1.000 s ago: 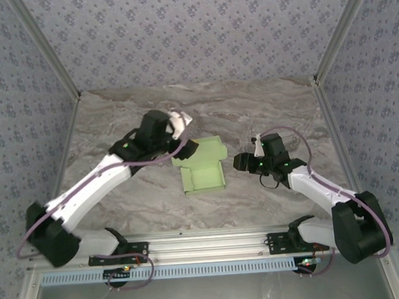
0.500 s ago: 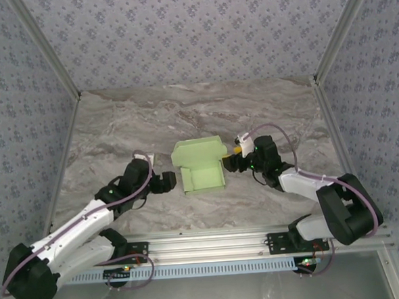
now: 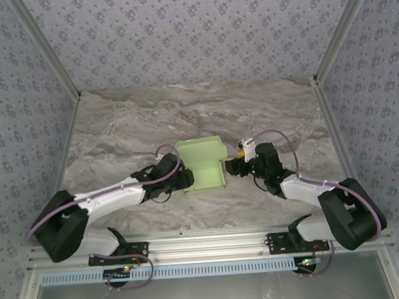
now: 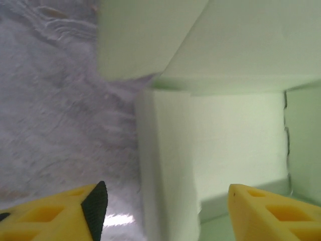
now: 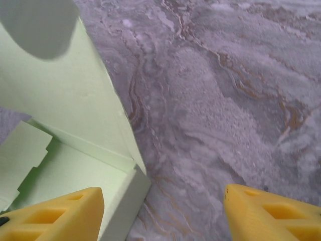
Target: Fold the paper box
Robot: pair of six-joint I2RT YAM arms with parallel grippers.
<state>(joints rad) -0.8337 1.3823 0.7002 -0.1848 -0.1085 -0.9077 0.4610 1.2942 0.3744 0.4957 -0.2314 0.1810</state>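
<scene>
No text, label, brand, number or sign can be read; the box [image 3: 204, 165] is plain, and the wallpaper [image 3: 192, 35] carries only a floral pattern.

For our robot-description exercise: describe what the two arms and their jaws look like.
Left arm and right arm both have white link shells, black joints and bases, and a mauve cable looping alongside. Jaws are yellow with triangular cut-outs; one carries a black pad.

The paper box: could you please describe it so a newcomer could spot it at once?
On the grey marbled table, look at the middle, between the left gripper and the right gripper. The paper box lies there, a half-folded tray with a raised flap at the back. It is the only pale green thing there.
</scene>
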